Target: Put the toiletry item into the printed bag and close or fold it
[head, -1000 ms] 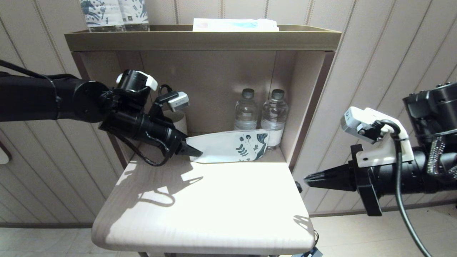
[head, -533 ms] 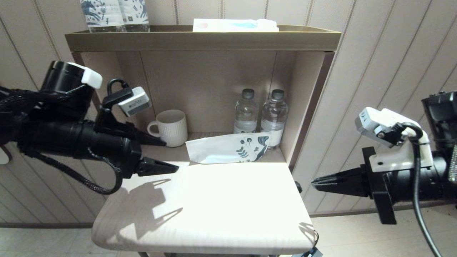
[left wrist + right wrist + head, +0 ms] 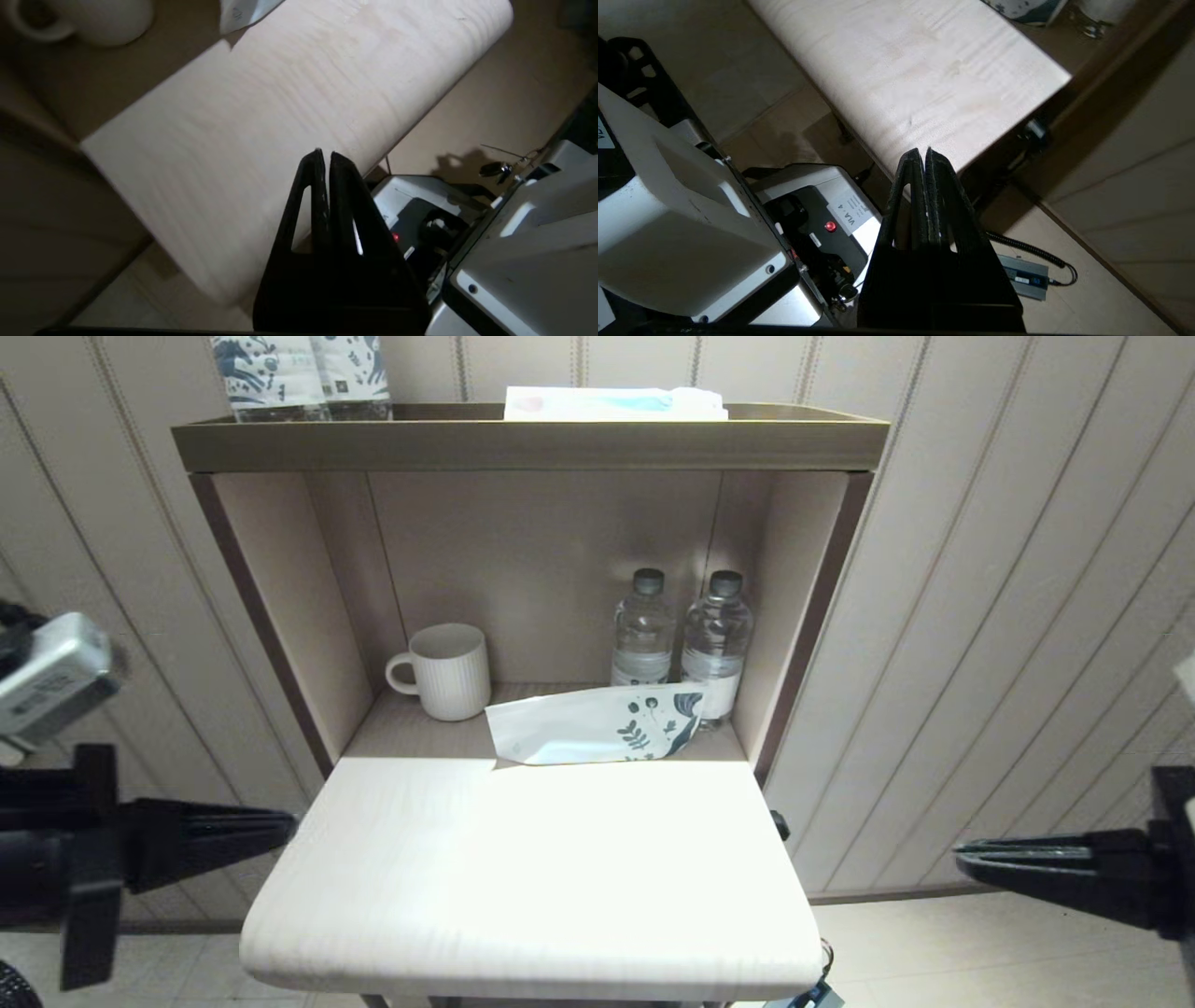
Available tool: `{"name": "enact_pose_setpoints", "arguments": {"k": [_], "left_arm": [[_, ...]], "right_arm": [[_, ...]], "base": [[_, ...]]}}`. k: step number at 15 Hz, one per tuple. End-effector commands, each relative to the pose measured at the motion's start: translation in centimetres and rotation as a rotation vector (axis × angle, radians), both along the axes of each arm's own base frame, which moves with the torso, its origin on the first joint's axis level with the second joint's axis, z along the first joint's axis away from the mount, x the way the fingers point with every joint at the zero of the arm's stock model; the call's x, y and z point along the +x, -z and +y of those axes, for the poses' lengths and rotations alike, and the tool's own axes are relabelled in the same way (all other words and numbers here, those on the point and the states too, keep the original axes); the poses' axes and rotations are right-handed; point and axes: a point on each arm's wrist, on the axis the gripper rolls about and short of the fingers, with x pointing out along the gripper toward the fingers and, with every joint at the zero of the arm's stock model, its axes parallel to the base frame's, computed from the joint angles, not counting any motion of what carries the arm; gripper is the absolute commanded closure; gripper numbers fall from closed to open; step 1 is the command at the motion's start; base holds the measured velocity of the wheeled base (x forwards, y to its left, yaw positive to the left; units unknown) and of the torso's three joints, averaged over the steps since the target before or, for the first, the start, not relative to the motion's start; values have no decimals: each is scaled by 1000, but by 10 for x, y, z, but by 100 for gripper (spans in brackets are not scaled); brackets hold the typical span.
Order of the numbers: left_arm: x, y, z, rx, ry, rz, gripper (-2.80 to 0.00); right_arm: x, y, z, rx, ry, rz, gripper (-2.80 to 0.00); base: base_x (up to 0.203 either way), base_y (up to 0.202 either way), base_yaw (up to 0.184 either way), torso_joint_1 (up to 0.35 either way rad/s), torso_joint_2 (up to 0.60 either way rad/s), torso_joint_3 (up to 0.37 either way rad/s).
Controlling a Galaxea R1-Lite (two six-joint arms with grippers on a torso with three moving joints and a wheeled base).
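The printed bag (image 3: 595, 723) lies flat at the shelf mouth, white, blue leaves at one end. My left gripper (image 3: 324, 156) and right gripper (image 3: 921, 154) are both closed, empty.

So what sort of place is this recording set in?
Probably a hotel room nook: a built-in shelf unit against panelled walls, holding a white mug, two water bottles and the printed bag.
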Motion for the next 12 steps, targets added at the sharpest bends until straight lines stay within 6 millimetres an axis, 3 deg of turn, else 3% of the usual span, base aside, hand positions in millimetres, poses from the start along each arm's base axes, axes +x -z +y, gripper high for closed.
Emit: {"name": "enact_pose_setpoints", "arguments": {"k": [1,4,7,9,12], "left_arm": [[-60,-6,17,-63,-129,-130,0],[-108,29,34,-71,-348,-176,0],[-143,74,44,-72,-484,-210,0],[-146,108,45,-53,-653,-163,0],[-131,149,45,-70,-798,-156,0]], "right_arm": [[-54,-2,-20,31,79,-85,0],[-101,30,-40,76,325,-70,0],[-125,77,-45,70,626,-71,0],[-130,115,-43,6,718,-91,0],[-132,163,-46,-66,800,-197,0]], "base": [[0,0,0,0,0,0],[0,0,0,0,0,0],[0,0,0,0,0,0],[0,0,0,0,0,0],[0,0,0,0,0,0]]}}
